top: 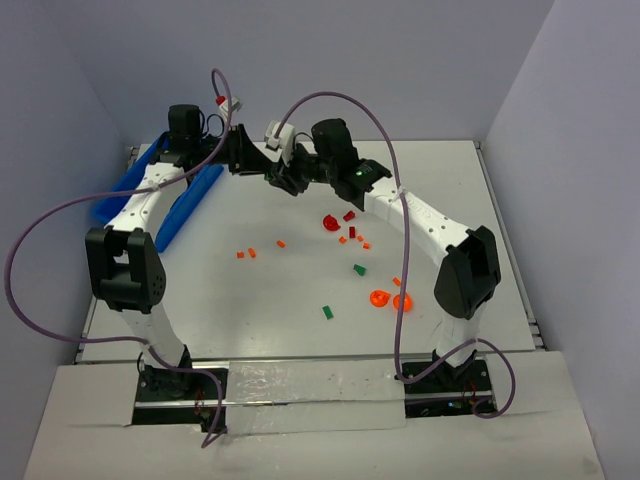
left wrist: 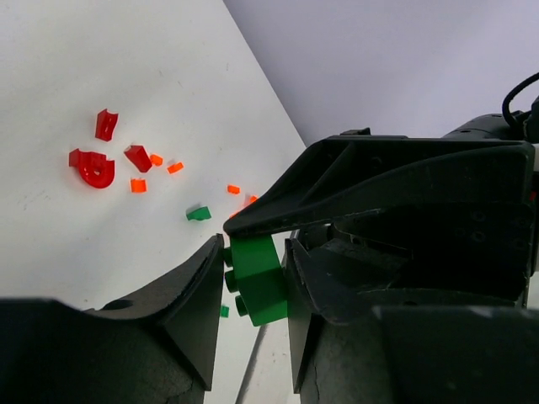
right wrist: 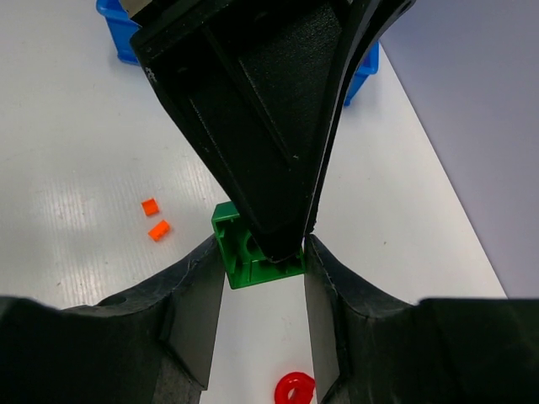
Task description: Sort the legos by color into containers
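- The white desk (top: 300, 335) is seen carrying everything, with both arms stretched to its far middle.
- The blue bin (top: 188, 212) is set at the desk's far left and is partly hidden by the left arm.
- The left end effector (left wrist: 253, 290) and the right end effector (right wrist: 263, 278) are positioned tip to tip above the desk, near the bin. Each is pinched on the same green brick (right wrist: 232, 252), which is held off the desk.
- Loose legos are scattered right of centre: orange rounded pieces (top: 380, 298), a red arch (top: 330, 222), small green bricks (top: 359, 269) and tiny orange bits (top: 252, 252).
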`<action>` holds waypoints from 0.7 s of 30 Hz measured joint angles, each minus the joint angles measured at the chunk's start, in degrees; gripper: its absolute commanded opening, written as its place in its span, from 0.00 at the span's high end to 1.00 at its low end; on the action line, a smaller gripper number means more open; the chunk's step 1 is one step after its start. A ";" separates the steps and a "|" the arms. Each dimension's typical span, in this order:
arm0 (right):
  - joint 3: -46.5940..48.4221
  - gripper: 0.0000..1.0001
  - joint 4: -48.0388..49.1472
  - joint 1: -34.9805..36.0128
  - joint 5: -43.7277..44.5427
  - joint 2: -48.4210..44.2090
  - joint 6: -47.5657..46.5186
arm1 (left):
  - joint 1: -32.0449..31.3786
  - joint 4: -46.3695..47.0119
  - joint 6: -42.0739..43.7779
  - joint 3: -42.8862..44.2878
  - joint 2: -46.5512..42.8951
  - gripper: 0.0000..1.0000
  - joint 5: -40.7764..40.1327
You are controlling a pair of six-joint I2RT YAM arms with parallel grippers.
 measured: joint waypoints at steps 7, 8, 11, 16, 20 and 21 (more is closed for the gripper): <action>0.14 0.04 0.42 0.02 2.59 0.02 1.08 | 1.39 -0.03 0.55 -0.66 -0.03 1.00 -0.22; 0.15 0.02 0.45 0.02 3.32 0.02 1.20 | 2.29 -0.40 1.03 -0.94 -0.13 1.00 -0.23; -0.02 0.00 0.43 -0.15 4.92 0.01 1.30 | 7.35 -3.07 4.33 -1.06 -0.31 1.00 -0.95; -4.01 0.00 0.37 -1.53 5.39 -1.28 1.25 | 23.19 -14.33 16.68 3.24 -0.26 1.00 -7.88; -7.82 0.00 -0.65 -4.09 5.55 -2.03 1.36 | 34.16 -19.33 24.00 6.31 0.26 1.00 -15.90; -8.62 0.00 -1.21 -4.77 5.60 -2.18 1.37 | 35.93 -20.21 25.48 6.87 0.65 1.00 -17.75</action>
